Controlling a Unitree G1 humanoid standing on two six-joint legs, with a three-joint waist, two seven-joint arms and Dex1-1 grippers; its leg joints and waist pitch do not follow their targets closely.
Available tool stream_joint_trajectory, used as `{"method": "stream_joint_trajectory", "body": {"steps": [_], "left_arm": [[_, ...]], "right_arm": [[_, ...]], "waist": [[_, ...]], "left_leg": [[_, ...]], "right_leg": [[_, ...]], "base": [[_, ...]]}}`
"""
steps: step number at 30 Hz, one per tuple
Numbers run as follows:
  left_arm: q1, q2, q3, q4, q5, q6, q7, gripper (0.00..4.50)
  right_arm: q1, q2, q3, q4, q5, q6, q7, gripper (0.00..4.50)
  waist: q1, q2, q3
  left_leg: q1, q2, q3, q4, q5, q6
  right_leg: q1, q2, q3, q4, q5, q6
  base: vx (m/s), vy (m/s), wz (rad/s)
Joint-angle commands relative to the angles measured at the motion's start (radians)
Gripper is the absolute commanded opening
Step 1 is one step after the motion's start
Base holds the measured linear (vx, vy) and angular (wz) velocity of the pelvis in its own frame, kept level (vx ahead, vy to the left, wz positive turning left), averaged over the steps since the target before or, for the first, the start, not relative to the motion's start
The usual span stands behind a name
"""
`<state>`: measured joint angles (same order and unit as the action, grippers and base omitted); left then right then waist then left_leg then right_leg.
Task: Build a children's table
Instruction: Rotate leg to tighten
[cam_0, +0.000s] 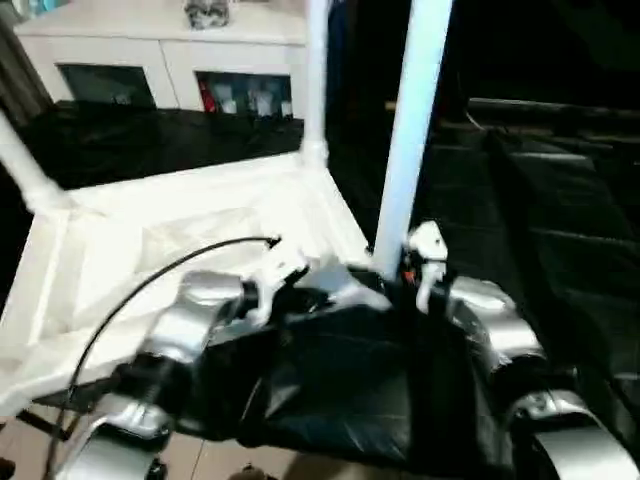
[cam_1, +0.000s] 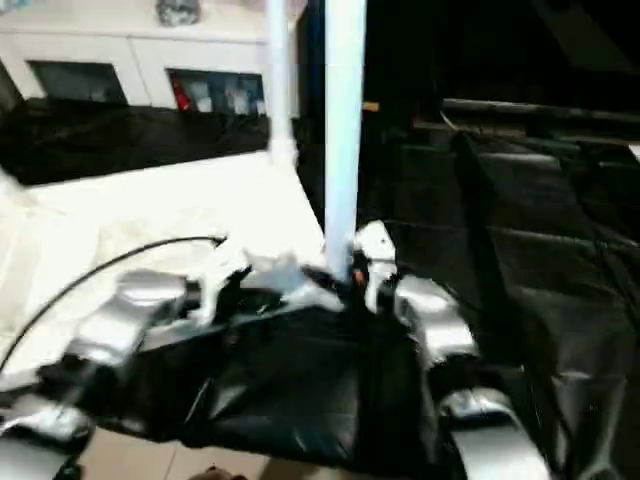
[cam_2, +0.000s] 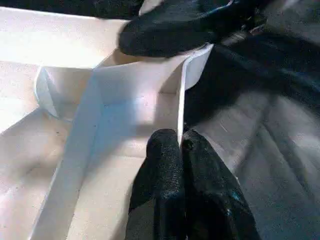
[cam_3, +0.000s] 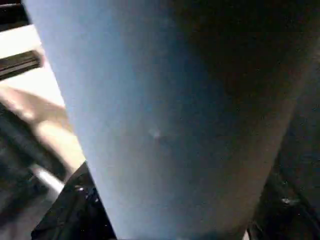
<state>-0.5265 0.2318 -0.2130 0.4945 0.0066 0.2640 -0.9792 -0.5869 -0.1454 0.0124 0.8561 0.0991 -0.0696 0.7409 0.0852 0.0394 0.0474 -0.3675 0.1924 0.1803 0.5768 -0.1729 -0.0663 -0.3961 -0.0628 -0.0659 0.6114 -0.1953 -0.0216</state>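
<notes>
From the left eye view, the tabletop lies upside down on the black-covered surface, its ribbed underside up. One leg stands upright in the far right corner socket, and another leg leans out of the far left corner. A third leg stands nearly upright at the near right corner, its long axis running up and slightly to the right. The right gripper sits at the foot of this leg, touching it from the right; whether its fingers are spread or clamped I cannot tell. The left gripper reaches in from the left along the near rim, just beside the same corner.

The right eye view gives the same layout: the near leg's foot lies between the two grippers, with the right arm the nearer one.

In the left wrist view, the left gripper's two black fingers are pinching the thin upright rim wall of the tabletop, one finger on each side, close to the round corner socket.

In the right wrist view, the leg's tube sits very close in front of the camera, so the leg lies straight ahead of the right gripper.

My judgement is that the coming move turns on keeping this leg's axis in line with the near right socket while the left arm steadies the rim.
</notes>
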Motion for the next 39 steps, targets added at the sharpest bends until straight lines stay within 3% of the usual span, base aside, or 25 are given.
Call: {"method": "stream_joint_trajectory", "body": {"steps": [1,6,9,10,12,14,19,25,29,35,37,38,39], "left_arm": [[-0.060,-0.075,0.028,0.007,-0.008,0.000,0.135,0.00],[-0.094,-0.143,0.050,0.053,0.011,-0.010,0.271,0.00],[-0.095,-0.154,0.036,0.059,0.011,-0.024,0.259,0.00],[-0.094,-0.154,0.031,0.059,0.011,-0.028,0.252,0.00],[-0.089,-0.147,0.022,0.054,0.010,-0.039,0.228,0.00],[-0.086,-0.142,0.023,0.051,0.006,-0.042,0.215,0.00],[-0.085,-0.137,0.020,0.061,0.007,-0.053,0.211,0.00],[-0.085,-0.128,0.017,0.063,0.002,-0.069,0.189,0.00],[-0.086,-0.119,0.015,0.063,-0.001,-0.081,0.171,0.00],[-0.076,-0.089,0.005,0.034,-0.012,-0.088,0.109,0.00],[-0.068,-0.074,0.005,0.018,-0.017,-0.087,0.088,0.00],[-0.063,-0.066,0.006,0.010,-0.020,-0.087,0.077,0.00],[-0.061,-0.063,0.007,0.008,-0.021,-0.087,0.073,0.00]], "right_arm": [[-0.007,0.067,0.029,0.064,-0.049,0.038,-0.145,2.61],[-0.047,0.119,-0.001,0.128,-0.064,0.027,-0.323,2.61],[-0.052,0.131,0.008,0.127,-0.071,0.010,-0.326,2.61],[-0.052,0.132,0.009,0.126,-0.073,0.005,-0.329,2.61],[-0.052,0.132,0.003,0.128,-0.068,-0.003,-0.332,2.61],[-0.052,0.131,-0.008,0.126,-0.053,-0.010,-0.317,3.16],[-0.063,0.127,-0.009,0.140,-0.056,-0.030,-0.326,3.65],[-0.047,0.096,0.017,0.105,-0.072,-0.056,-0.272,3.76],[-0.035,0.071,0.029,0.079,-0.073,-0.056,-0.211,3.76],[-0.026,0.024,0.047,0.049,-0.077,-0.054,-0.117,3.76],[-0.029,0.007,0.048,0.043,-0.075,-0.053,-0.083,3.76],[-0.032,-0.002,0.048,0.039,-0.075,-0.052,-0.065,3.76],[-0.033,-0.006,0.049,0.038,-0.076,-0.052,-0.058,3.76]], "waist": [[-0.006,-0.006,-0.057],[-0.006,-0.003,-0.063],[-0.004,-0.001,-0.068],[-0.006,0.005,-0.069],[-0.006,0.009,-0.068],[-0.007,0.009,-0.065],[-0.009,0.013,-0.065],[-0.015,0.010,-0.065],[-0.014,0.003,-0.068],[-0.009,-0.001,-0.065],[-0.009,-0.007,-0.064],[-0.008,-0.004,-0.065],[-0.007,-0.009,-0.065]], "left_leg": [[0.012,0.038,-0.016,-0.064,-0.228,0.029],[0.006,0.032,-0.013,-0.057,-0.186,0.043],[0.000,0.031,-0.012,-0.051,-0.139,0.070],[0.000,0.031,-0.011,-0.049,-0.133,0.083],[0.000,0.032,-0.012,-0.050,-0.137,0.090],[0.002,0.033,-0.011,-0.051,-0.159,0.085],[0.005,0.035,-0.013,-0.054,-0.185,0.070],[0.003,0.034,-0.012,-0.054,-0.187,0.072],[-0.001,0.033,-0.011,-0.050,-0.150,0.097],[-0.001,0.035,-0.011,-0.049,-0.151,0.105],[0.000,0.035,-0.010,-0.049,-0.152,0.104],[0.000,0.037,-0.011,-0.050,-0.147,0.104],[-0.001,0.037,-0.011,-0.049,-0.135,0.108]], "right_leg": [[0.041,-0.080,0.048,-0.092,-0.302,-0.183],[0.046,-0.080,0.047,-0.087,-0.229,-0.187],[0.050,-0.078,0.047,-0.077,-0.139,-0.203],[0.051,-0.077,0.046,-0.076,-0.111,-0.212],[0.050,-0.078,0.045,-0.077,-0.115,-0.216],[0.050,-0.078,0.044,-0.081,-0.147,-0.214],[0.048,-0.077,0.045,-0.082,-0.171,-0.213],[0.051,-0.077,0.044,-0.082,-0.162,-0.214],[0.054,-0.077,0.044,-0.076,-0.112,-0.223],[0.052,-0.079,0.043,-0.078,-0.157,-0.221],[0.051,-0.078,0.044,-0.078,-0.164,-0.219],[0.051,-0.079,0.043,-0.076,-0.159,-0.221],[0.052,-0.079,0.044,-0.073,-0.143,-0.225]], "base": [[0.000,0.000,0.00],[0.000,0.000,0.00],[0.000,0.000,0.00],[0.000,0.000,0.00],[0.000,0.000,0.00],[0.000,0.000,0.00],[0.000,0.000,0.00],[0.000,0.000,0.00],[0.000,0.000,0.00],[0.000,0.000,0.00],[0.000,0.000,0.00],[0.000,0.000,0.00],[0.000,0.000,0.00]]}}
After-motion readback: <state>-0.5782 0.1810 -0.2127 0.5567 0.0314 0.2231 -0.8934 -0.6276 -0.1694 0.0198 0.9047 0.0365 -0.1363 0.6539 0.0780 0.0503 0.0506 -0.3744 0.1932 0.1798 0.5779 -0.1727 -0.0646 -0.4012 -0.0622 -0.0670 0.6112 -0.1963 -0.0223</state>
